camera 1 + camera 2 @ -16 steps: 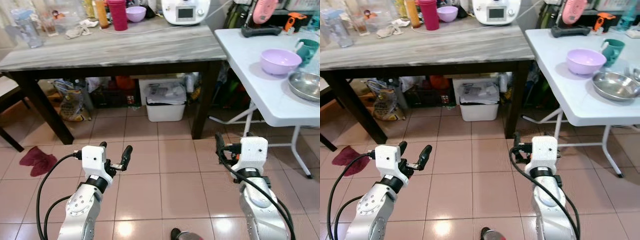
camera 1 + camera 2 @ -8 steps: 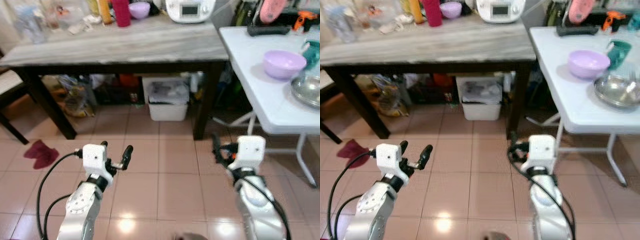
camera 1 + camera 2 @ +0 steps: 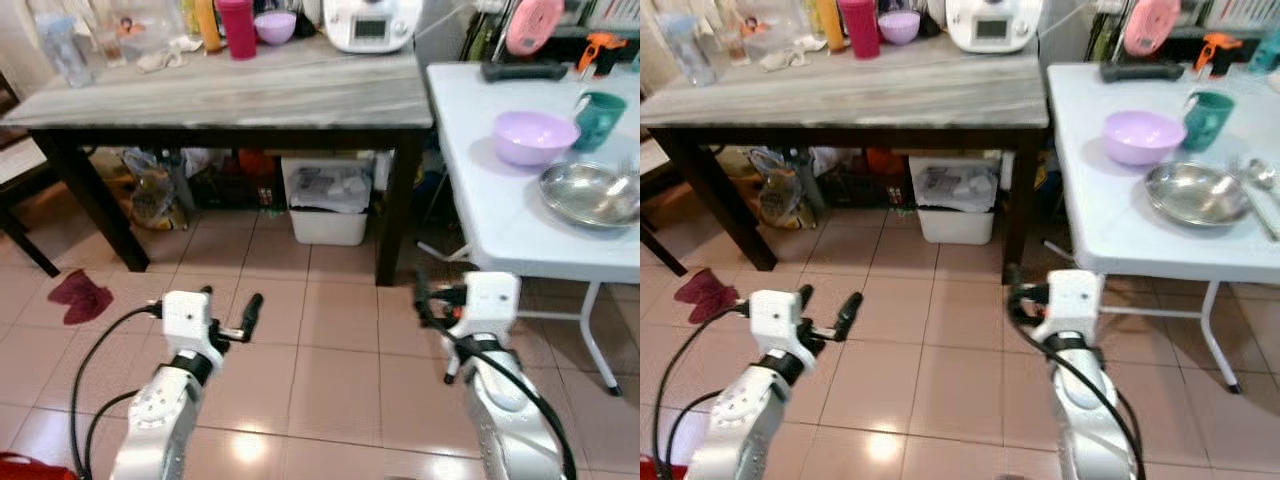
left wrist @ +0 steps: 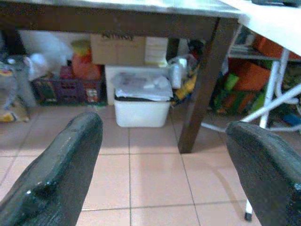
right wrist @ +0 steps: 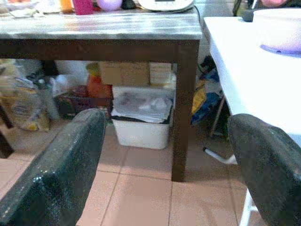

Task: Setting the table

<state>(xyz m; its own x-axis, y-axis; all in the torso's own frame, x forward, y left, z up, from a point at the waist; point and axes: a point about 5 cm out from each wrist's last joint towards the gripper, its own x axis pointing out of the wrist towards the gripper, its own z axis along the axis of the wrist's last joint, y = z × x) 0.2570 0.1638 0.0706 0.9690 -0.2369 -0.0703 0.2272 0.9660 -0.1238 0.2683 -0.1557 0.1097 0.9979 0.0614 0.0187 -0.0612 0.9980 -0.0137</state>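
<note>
I have both arms carried low and forward over the tiled floor, well short of any dish — a travelling posture, I judge, that keeps them clear of the furniture while I line up on the white surface. My left hand is empty with its 2 fingers spread apart, and the left wrist view looks between them at a white bin under the dark-legged wooden surface. My right hand is likewise empty and spread wide; its wrist view catches the edge of the white surface beside the dark leg. The things I need for setting the table sit together on that white surface to my right: a purple bowl, a steel bowl just in front of it, a green mug behind, and what looks like cutlery beside the steel bowl. They are grouped near my side, so I reckon the right hand is the natural one to reach first.
</note>
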